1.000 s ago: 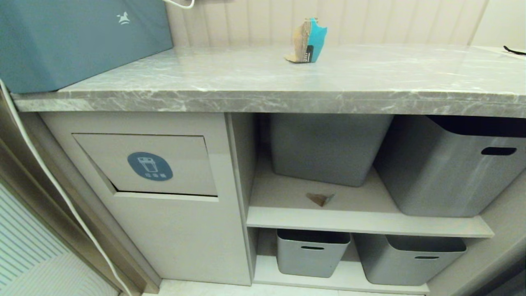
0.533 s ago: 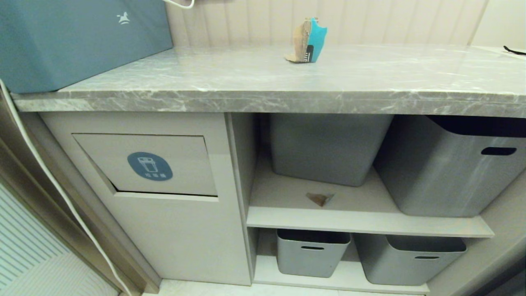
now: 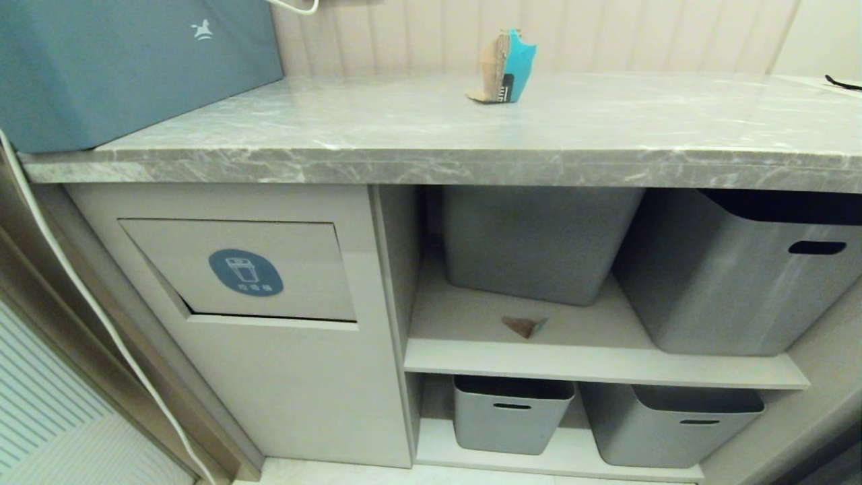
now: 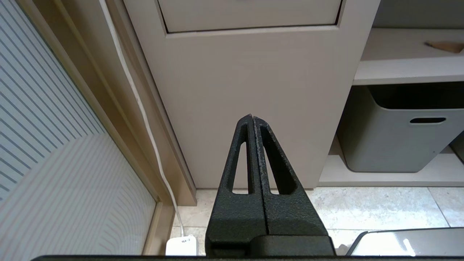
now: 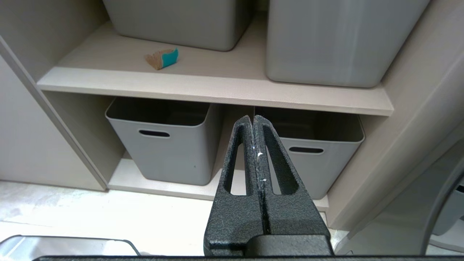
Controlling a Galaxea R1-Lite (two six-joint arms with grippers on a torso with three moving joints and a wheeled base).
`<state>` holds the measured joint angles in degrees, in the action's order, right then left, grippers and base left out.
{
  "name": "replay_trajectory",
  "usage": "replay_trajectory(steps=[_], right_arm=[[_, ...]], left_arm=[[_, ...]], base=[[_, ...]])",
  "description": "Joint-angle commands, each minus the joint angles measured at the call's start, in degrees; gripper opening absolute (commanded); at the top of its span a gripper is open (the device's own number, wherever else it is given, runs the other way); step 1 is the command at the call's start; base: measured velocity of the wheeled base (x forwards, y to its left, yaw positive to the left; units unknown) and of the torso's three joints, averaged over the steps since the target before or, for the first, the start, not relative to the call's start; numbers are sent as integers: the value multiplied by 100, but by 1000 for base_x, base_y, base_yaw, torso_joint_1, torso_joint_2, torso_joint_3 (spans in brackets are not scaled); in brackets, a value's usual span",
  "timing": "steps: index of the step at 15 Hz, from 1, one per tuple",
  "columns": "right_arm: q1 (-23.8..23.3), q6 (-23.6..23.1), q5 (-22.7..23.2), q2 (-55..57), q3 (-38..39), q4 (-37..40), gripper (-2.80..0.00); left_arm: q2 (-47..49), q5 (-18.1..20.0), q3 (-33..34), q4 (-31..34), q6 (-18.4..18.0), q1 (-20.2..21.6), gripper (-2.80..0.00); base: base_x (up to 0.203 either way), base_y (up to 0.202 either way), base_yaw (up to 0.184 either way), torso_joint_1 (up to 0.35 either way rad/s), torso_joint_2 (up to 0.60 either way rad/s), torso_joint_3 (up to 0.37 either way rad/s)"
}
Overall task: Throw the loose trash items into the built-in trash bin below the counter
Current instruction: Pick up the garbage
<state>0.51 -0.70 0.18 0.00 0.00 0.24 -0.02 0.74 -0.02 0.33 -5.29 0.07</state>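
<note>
grey marble counter, two cardboard scraps in sight, both grippers closed and empty

marble-look grey counter [image 3: 471,135] runs the width of the head view. near its back edge, about midway along, a torn cardboard chunk [image 3: 504,66] stands upright, brown on one side and turquoise on the other, with a small dark printed patch too small to read. a big teal box [image 3: 128,67] with a white horse logo sits on the counter's left end, its front close to the front edge. a white cable [image 3: 81,289] hangs down the wall at the far left.

below the counter's left part is the beige trash bin front [image 3: 296,377], with a rectangular flap [image 3: 303,269] carrying a round blue sticker [image 3: 246,272] that shows a white bin icon; the line of writing under the icon cannot be read. the flap looks closed.

right of it are open shelves. a small flat triangle scrap [image 3: 524,326] lies near the front edge of the upper shelf [image 3: 592,367], in front of one grey storage bin [image 3: 535,242] and beside a second one [image 3: 747,283]. two smaller grey bins with slot handles stand on the bottom shelf.

the left gripper [image 4: 252,117] hangs low in front of the bin cabinet, fingers pressed together, nothing between them. the right gripper [image 5: 253,117] hangs before the lower bins, fingers likewise pressed together and empty, well apart from the triangle scrap [image 5: 162,58].
</note>
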Motion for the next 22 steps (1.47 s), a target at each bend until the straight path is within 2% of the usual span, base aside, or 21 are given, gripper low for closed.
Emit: replay_trajectory(steps=[1, 5, 22], right_arm=[[2, 8, -1, -9, 0, -7, -280], [2, -1, 6, -9, 0, -7, -280], [2, 27, -1, -9, 0, -7, -280]], left_arm=[[2, -4, -6, 2, 2, 1, -280], [2, -4, 2, 2, 2, 1, -280], [2, -4, -6, -7, -7, 1, -280]], base=[[0, 0, 0, 50, -144, -93], [0, 0, 0, 68, -249, -266], [0, 0, 0, 198, -499, -287]])
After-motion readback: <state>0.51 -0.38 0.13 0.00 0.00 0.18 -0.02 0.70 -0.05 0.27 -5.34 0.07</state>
